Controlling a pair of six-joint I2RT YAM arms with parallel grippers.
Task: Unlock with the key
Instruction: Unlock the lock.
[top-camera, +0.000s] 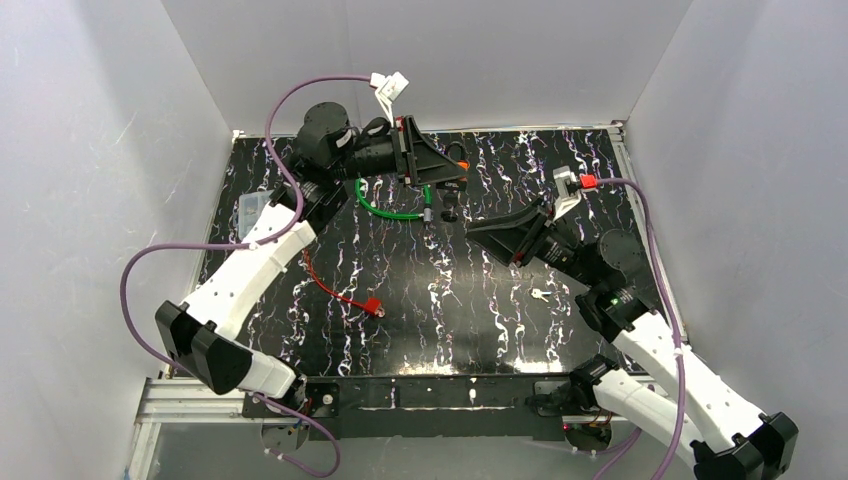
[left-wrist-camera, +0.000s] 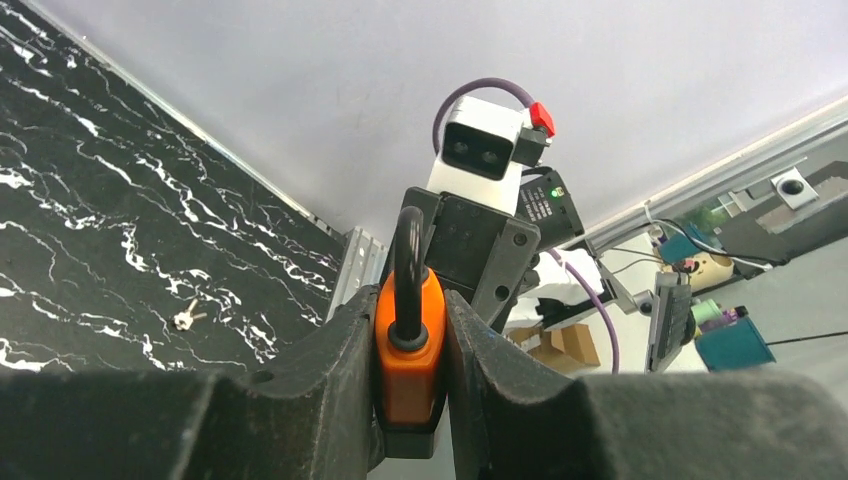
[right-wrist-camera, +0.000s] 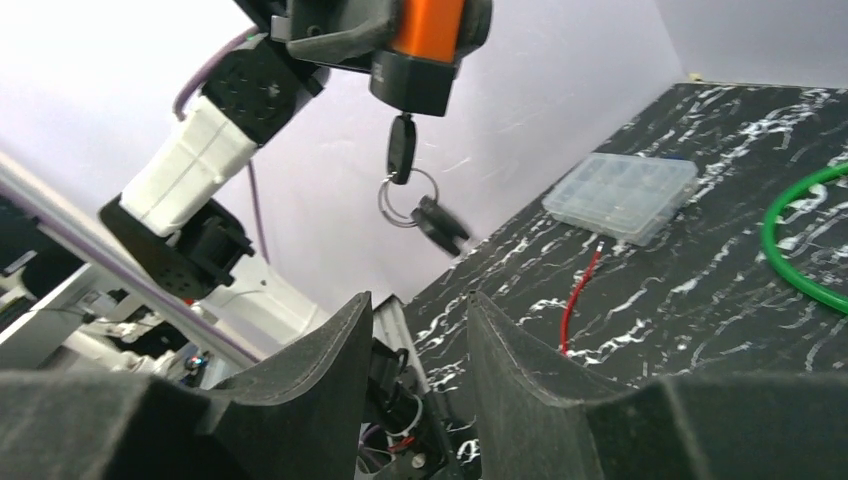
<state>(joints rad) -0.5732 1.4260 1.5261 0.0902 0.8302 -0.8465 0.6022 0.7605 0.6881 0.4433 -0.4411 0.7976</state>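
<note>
My left gripper (left-wrist-camera: 410, 310) is clamping the padlock (left-wrist-camera: 408, 355), with the key (right-wrist-camera: 401, 150) hanging inserted at upper centre. My right gripper (right-wrist-camera: 418, 320) is gaping empty below it. Next, I judge: grasp the key and turn.

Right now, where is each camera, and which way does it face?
Top external: above, behind the bases; looks down on the table; left arm, right arm show.
Left wrist: looks along the left pincer, shut on the padlock, toward the right arm.
Right wrist: looks up past the open right pincer at the hanging key.
Wrist views share the padlock.
</note>
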